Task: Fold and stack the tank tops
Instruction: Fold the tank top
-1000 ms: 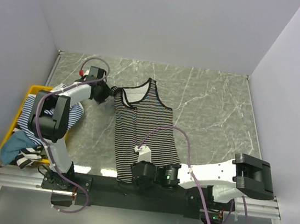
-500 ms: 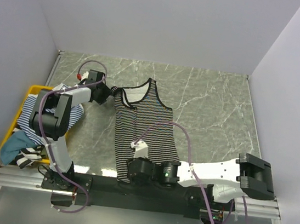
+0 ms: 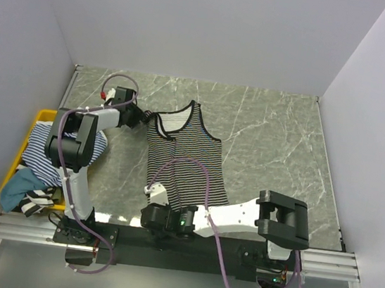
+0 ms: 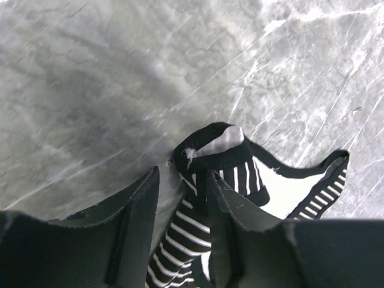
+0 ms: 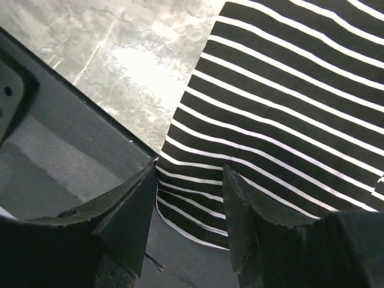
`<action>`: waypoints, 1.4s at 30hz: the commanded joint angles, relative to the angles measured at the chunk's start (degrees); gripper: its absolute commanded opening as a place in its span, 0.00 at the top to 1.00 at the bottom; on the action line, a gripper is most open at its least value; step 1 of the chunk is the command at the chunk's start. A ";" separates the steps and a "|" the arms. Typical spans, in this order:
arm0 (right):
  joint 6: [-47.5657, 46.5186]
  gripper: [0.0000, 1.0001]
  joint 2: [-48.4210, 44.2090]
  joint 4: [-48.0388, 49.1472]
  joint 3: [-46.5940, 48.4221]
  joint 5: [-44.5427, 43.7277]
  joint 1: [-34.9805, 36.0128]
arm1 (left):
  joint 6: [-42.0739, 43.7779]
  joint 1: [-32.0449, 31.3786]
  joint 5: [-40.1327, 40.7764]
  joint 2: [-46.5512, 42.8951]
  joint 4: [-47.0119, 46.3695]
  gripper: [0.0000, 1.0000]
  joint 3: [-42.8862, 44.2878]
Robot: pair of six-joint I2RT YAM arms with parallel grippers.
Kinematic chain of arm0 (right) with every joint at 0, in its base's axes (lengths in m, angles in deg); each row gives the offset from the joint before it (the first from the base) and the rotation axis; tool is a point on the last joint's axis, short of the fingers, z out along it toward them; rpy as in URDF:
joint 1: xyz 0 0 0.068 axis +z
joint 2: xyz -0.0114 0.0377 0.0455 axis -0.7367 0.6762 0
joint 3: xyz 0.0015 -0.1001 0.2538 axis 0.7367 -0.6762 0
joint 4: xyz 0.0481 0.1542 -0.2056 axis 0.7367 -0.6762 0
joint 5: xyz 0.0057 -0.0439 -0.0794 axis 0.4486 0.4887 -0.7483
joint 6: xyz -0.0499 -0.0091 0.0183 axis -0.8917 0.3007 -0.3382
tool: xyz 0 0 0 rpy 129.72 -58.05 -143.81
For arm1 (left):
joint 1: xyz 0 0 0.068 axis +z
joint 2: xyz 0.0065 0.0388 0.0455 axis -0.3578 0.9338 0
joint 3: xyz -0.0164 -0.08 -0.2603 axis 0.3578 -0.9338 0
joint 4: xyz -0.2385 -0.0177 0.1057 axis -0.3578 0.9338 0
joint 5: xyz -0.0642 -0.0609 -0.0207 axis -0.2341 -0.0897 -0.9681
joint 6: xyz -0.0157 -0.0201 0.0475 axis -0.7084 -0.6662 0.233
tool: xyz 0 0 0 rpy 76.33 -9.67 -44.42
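Top external view: a black-and-white striped tank top [image 3: 183,164] lies stretched lengthwise on the grey marble table [image 3: 277,148], its neck toward the far wall and its hem at the near edge by the arms' bases. The left gripper [image 3: 141,119] sits at the shoulder strap on the side nearest the yellow tray [image 3: 40,115]. From the left wrist camera, its jaws stand apart on either side of the black-trimmed strap. A sliver of table shows between one finger and the cloth, so the strap is not pinched. The right gripper [image 3: 149,216] reaches along the near edge to the hem's corner on that same side. The right wrist camera shows its jaws spread over the striped hem, which laps past the table's edge onto the dark rail [image 5: 60,162]; they grasp nothing. The tray, on the table's left side, holds a heap of other tops [image 3: 42,153], blue-and-white stripes among them.
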 commanded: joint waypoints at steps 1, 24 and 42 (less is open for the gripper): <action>1.42 0.45 0.37 -1.35 0.99 -0.40 0.64 | 0.21 0.15 0.30 1.87 -0.61 0.58 1.94; 4.33 1.00 -3.41 1.47 -7.36 0.92 2.04 | 6.00 0.15 5.39 3.62 7.73 0.99 19.60; 0.90 0.99 0.10 1.45 -2.35 1.79 1.45 | 20.16 -1.08 1.52 22.70 18.54 0.96 45.62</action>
